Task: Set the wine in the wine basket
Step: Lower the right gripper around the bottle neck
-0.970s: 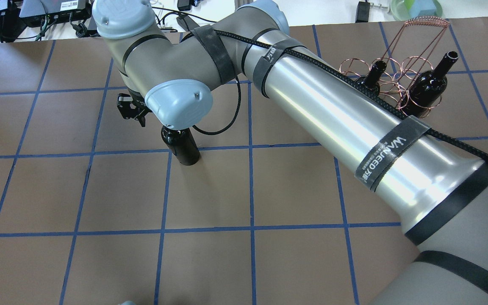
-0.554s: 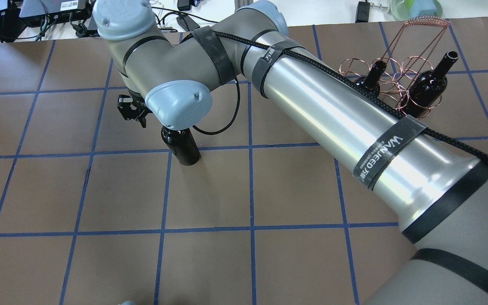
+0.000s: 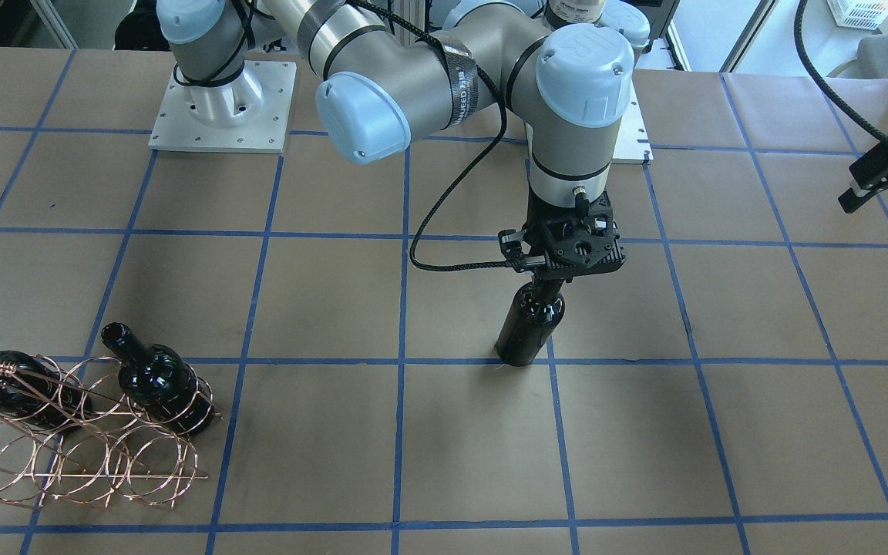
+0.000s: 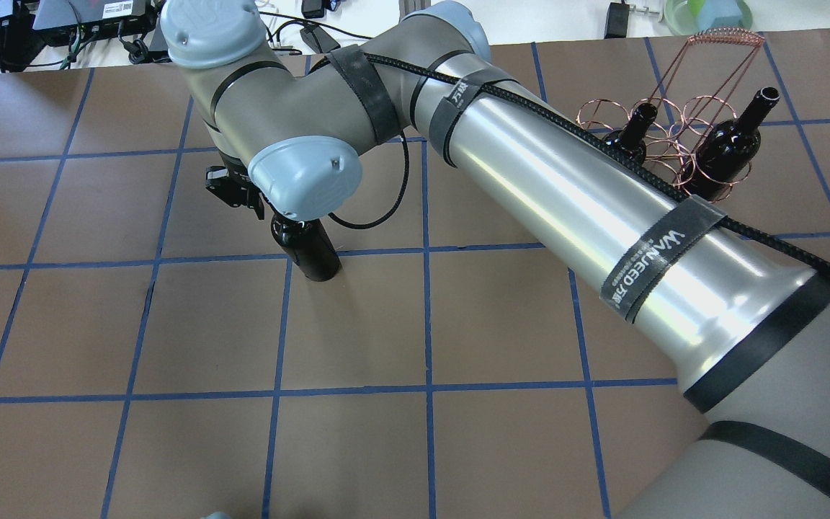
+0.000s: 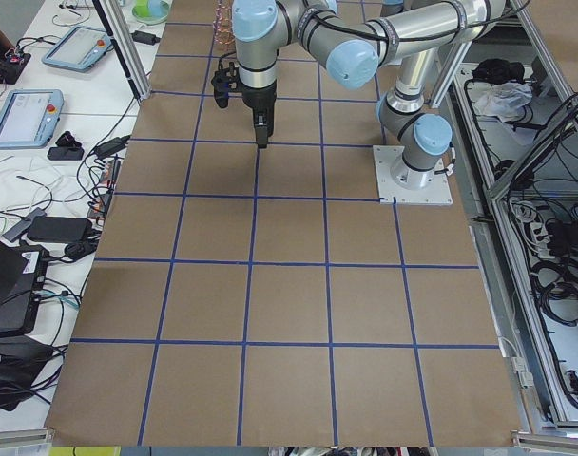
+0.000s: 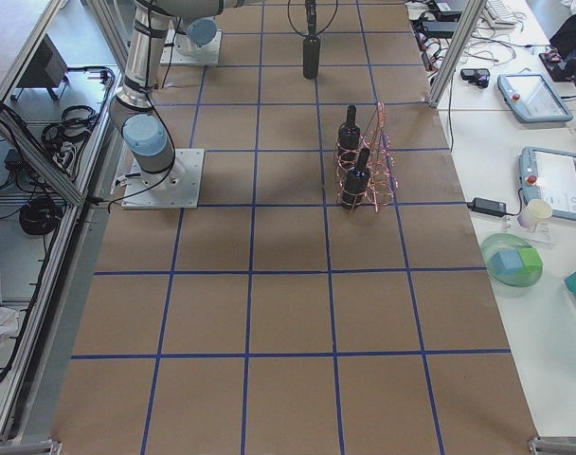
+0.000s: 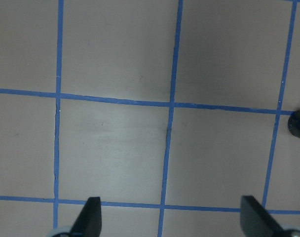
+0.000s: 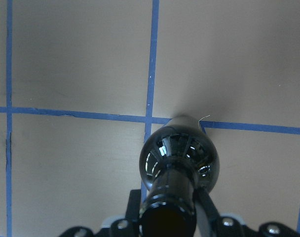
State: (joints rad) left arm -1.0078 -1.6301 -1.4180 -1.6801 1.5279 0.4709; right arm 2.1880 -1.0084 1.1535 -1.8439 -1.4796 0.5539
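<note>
A glossy near-black wine bottle (image 3: pixel 529 327) stands upright on the brown table on a blue tape line, and shows in the overhead view (image 4: pixel 310 252). My right arm reaches across the table and its gripper (image 3: pixel 556 281) is closing on the bottle's neck from above. In the right wrist view the neck (image 8: pixel 169 207) sits between the fingers (image 8: pixel 205 207). The copper wire wine basket (image 3: pixel 66 462) stands a few tiles from the bottle and holds two more bottles (image 4: pixel 725 155) (image 4: pixel 627 140). My left gripper (image 7: pixel 170 207) is open and empty over bare table.
The left gripper (image 3: pixel 883 177) hangs well in from the table's edge on the robot's left. The right arm's long link (image 4: pixel 588 209) spans the table between the bottle and the basket. Operator tables with tablets (image 6: pixel 549 180) and cables flank the table.
The right gripper has shifted a little toward the bottle's neck. The bottle's base has stayed on the tape line. The basket and its bottles have not moved.
</note>
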